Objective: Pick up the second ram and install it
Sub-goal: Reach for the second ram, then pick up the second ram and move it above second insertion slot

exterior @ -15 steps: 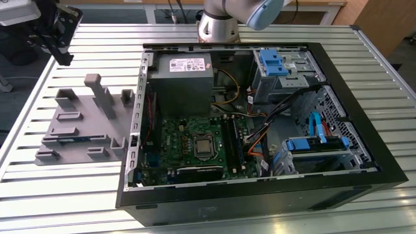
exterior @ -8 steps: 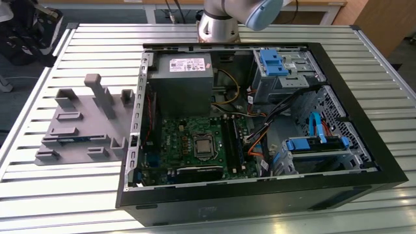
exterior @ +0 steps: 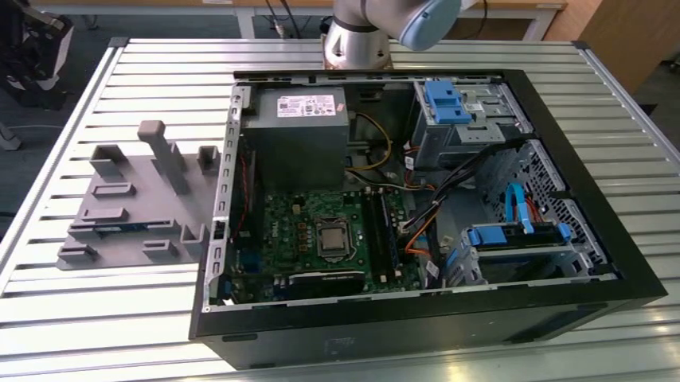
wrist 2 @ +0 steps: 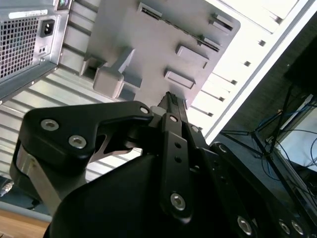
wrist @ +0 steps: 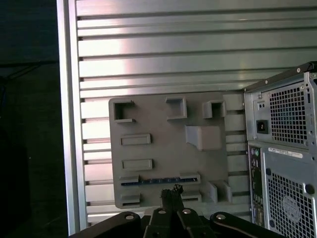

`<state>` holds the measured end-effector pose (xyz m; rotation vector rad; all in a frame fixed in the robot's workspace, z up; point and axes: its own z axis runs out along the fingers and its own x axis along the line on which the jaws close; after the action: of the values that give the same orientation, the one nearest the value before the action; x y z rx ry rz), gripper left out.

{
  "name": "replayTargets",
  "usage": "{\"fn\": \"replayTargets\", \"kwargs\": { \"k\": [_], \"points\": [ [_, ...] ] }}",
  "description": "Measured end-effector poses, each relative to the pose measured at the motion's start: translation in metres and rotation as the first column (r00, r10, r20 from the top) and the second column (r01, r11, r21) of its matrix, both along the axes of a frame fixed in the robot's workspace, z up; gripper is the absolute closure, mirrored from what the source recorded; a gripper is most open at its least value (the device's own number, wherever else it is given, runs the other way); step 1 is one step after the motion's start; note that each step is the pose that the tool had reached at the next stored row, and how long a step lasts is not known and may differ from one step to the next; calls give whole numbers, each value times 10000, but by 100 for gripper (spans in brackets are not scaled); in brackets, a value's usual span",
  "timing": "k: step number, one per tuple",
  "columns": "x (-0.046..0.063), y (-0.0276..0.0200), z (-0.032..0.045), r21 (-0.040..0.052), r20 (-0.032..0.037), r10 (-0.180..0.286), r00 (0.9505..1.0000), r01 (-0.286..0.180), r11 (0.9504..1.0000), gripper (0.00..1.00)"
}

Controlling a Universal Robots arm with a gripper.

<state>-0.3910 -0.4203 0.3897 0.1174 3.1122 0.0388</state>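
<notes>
Exterior view, setting: An open computer case (exterior: 425,326) lay on a slatted metal table (exterior: 85,334). The arm (exterior: 356,40) rose from the table's far edge behind it.
Exterior view, second ram: The second ram (exterior: 119,226), a thin dark strip, sat on its edge in a long slot of the grey fixture (exterior: 138,191). The fixture lay on the table just beside the case, toward the exterior view's left.
Exterior view, goal: The motherboard (exterior: 308,231) lay inside the case, with its long black memory slots (exterior: 384,231) near the processor socket. I could not tell whether a slot was already filled.
First wrist view, gripper: The gripper (wrist: 171,191) hung above the fixture. Its fingertips were pressed together and held nothing.
First wrist view, relation: The tips pointed close to the slot with the second ram (wrist: 151,181), but they were apart from the strip and did not touch it.
Second wrist view, gripper: The two fingers met in one narrow tip (wrist 2: 171,101), aimed at the fixture below.
Step in hand: In my judgement this was the approach for the pick. The strip sat in its slot, not gripped and not installed.
Next move calls for: I think the fingers would have to part enough to pass on both sides of the thin board. They would need to line up with its long edge and come down straight near its middle, so that the strip does not tilt or jam in the slot.
</notes>
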Motion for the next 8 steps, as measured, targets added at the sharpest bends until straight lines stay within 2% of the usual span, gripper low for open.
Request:
{"fn": "replayTargets", "kwargs": {
  "k": [8],
  "points": [
    [-25, 0, 0, 0, 0, -1, 10000, 1, 10000, 89]
  ]
}}
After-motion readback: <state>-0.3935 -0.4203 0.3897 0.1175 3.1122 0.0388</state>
